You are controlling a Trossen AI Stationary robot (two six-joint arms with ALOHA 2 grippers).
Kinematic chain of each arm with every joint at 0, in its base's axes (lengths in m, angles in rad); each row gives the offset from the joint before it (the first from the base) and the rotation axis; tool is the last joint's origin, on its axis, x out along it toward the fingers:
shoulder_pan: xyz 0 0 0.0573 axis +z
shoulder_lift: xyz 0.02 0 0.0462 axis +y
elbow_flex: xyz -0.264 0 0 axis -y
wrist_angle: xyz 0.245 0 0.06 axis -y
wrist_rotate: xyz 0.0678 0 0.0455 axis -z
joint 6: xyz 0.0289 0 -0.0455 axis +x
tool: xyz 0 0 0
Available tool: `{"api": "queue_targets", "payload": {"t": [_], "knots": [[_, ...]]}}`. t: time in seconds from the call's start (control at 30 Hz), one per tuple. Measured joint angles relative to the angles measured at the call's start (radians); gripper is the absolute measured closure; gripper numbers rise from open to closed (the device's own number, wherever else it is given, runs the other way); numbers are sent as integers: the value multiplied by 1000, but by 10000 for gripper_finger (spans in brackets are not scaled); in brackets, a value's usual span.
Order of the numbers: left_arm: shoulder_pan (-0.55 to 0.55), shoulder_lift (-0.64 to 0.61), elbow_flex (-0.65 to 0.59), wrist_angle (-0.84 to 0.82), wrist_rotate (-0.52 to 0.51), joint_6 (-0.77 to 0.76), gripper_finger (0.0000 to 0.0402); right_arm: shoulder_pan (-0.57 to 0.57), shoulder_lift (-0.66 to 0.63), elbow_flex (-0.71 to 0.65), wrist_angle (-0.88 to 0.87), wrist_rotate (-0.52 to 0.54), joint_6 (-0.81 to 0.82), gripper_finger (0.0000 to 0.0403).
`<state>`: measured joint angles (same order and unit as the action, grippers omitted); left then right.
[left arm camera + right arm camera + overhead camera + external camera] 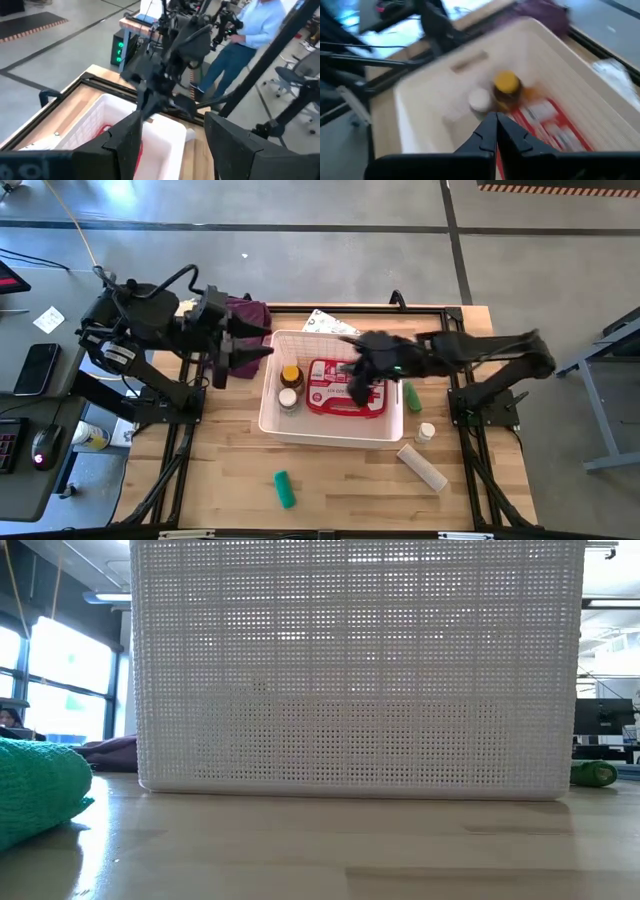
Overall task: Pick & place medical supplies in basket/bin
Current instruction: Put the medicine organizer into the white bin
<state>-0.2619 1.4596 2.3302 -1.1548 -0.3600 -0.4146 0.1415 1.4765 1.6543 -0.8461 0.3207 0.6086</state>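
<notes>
**Desk:** What were the arms doing?

**Photographer:** The right end effector (358, 390), fingers pressed together and holding nothing, hung over the white basket (275, 418), above the red first-aid pouch (330, 385) lying flat on the basket's floor. The left end effector (228, 360), its fingers parted around nothing, was poised just outside the basket's left wall.

**Desk:** And inside the basket?

**Photographer:** Left of the pouch stood an amber bottle (291, 374) with a yellow cap, and a white-capped bottle (288, 397) touching it. From the right wrist camera, both sat just beyond the closed fingertips (496, 131).

**Desk:** What lay on the surface (220, 480) itself?

**Photographer:** A green tube (412, 396) just beside the basket's right wall, a small white-capped bottle (426, 432) near the right front corner, and a beige roll (421, 466) in front of that. A green rolled item (285, 489) lay well apart, toward the front edge. A white printed packet (330, 323) and a purple cloth (248, 312) sat behind the basket.

**Desk:** Anyone nearby?

**Photographer:** A person (250, 35) in a light blue shirt stood beyond the surface.
</notes>
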Motion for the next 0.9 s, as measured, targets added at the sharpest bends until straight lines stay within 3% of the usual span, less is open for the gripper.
{"api": "queue_targets", "payload": {"t": [0.43,0.63,0.9], "knots": [[0,-5,1,-1,18,25,156,173,-123,0,-712,244,654,402],[0,-6,1,0,-13,-32,156,112,-239,-103,-703,208,747,402],[0,-3,1,2,-55,-116,156,-7,-483,-454,-578,69,805,400]]}}
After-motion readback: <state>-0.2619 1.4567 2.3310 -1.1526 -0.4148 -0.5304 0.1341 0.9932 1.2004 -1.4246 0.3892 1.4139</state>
